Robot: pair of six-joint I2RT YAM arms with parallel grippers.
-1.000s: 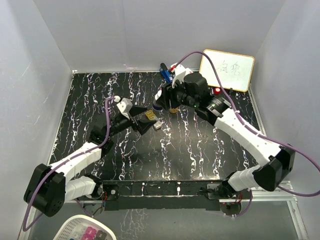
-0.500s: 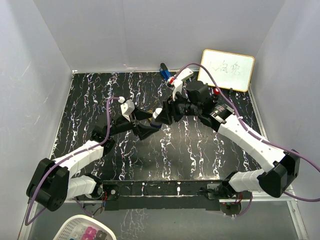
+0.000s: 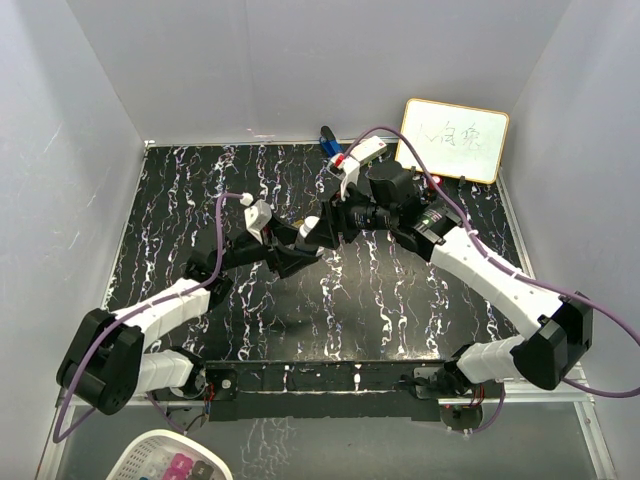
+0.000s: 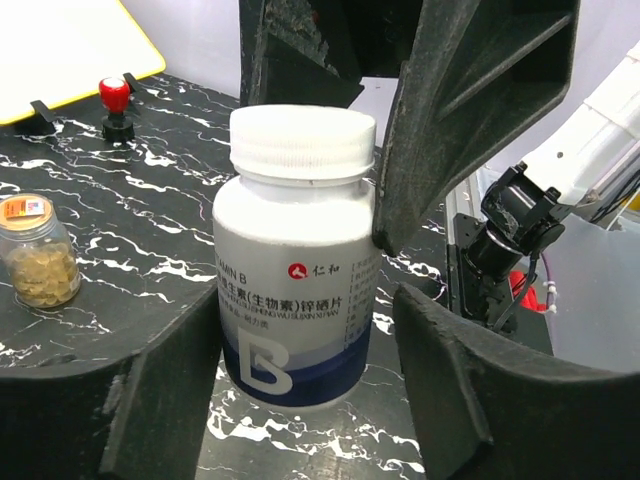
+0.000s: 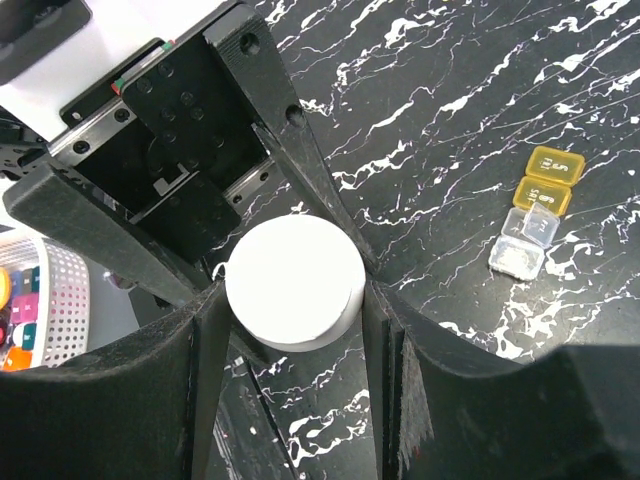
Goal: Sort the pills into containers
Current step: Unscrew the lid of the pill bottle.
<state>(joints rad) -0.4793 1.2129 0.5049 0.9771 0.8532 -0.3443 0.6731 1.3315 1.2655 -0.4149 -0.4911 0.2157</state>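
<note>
A white bottle point(image 4: 295, 260) with a white round cap point(image 5: 293, 282) and a dark blue band appears to be held upright above the black marbled table. My right gripper point(image 5: 293, 300) reaches down from above and is shut on the cap, a finger pressed against each side. My left gripper point(image 4: 300, 335) straddles the bottle's lower body. Its left finger is at the label and a gap shows at its right finger point(image 4: 440, 380). In the top view both grippers point(image 3: 305, 250) point(image 3: 318, 228) meet at mid-table. An amber bottle point(image 4: 40, 255) of yellow pills stands apart. A pill box point(image 5: 535, 210) with yellow and clear sections lies nearby.
A yellow-framed whiteboard point(image 3: 455, 138) leans at the back right, with a blue object point(image 3: 328, 145) at the back wall. A small red-topped item point(image 4: 115, 100) stands beyond the amber bottle. A white perforated basket point(image 3: 170, 462) sits below the table's near edge.
My right gripper has brought the bottle forward and left to meet my left gripper. The left gripper has shifted right and narrowed its jaws around the bottle's body.
</note>
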